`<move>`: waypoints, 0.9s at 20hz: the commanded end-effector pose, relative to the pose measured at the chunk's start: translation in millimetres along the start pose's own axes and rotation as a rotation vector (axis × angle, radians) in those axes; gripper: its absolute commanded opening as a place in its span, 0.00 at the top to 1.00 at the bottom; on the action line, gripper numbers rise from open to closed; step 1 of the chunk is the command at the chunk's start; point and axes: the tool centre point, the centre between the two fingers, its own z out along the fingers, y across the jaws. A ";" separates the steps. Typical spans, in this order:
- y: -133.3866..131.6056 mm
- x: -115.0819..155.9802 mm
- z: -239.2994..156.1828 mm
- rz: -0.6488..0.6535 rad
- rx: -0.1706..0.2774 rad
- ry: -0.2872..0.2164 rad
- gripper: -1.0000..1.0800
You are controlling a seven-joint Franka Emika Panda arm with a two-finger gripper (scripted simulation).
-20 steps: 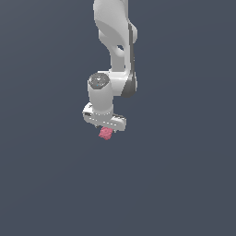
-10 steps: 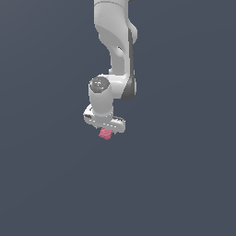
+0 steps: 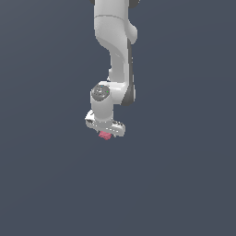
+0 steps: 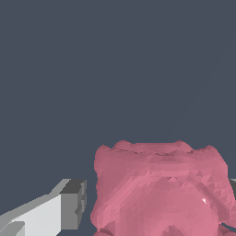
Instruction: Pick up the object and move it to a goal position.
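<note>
The object (image 3: 105, 135) is a small pink-red lumpy blob that sits right under the white hand, between the fingers. My gripper (image 3: 105, 132) is open around it. In the wrist view the object (image 4: 161, 189) fills the space between the fingers. One grey-tipped finger (image 4: 71, 205) stands close beside it, and the other finger barely shows at the picture's edge. The fingertips are hidden in the exterior view.
The white arm (image 3: 115, 41) comes down from above in the exterior view. Everything around it is a plain dark blue-grey background, with no other objects, edges or goal marker to be seen.
The arm's upper links have shifted a little and the hand sits slightly lower in the picture. The object stays where it was, and less of it shows beneath the hand.
</note>
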 end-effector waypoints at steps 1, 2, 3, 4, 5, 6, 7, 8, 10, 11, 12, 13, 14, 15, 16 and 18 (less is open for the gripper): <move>-0.2 0.6 1.2 0.000 0.000 0.001 1.00; -0.2 0.6 1.2 0.000 0.000 0.001 1.00; -0.2 0.6 1.2 0.000 0.000 0.001 1.00; -0.2 0.6 1.2 0.000 0.000 0.001 1.00; -0.2 0.6 1.2 0.000 0.000 0.001 1.00; -0.2 0.6 1.2 0.000 0.000 0.001 1.00; -0.2 0.6 1.2 0.000 0.000 0.001 1.00; -0.2 0.6 1.2 0.000 0.000 0.001 1.00; -0.2 0.6 1.2 0.000 0.000 0.001 1.00; -0.3 1.4 -0.1 0.000 0.001 0.004 1.00; -0.3 1.4 -0.4 0.000 0.001 0.004 1.00; -0.4 1.5 -1.3 0.000 0.001 0.004 1.00; -0.4 1.7 -2.9 0.000 0.001 0.004 1.00; -0.5 2.1 -5.2 0.000 0.001 0.004 1.00; -0.6 2.4 -8.0 0.000 0.001 0.004 1.00; -0.9 3.5 -15.6 0.000 0.001 0.004 1.00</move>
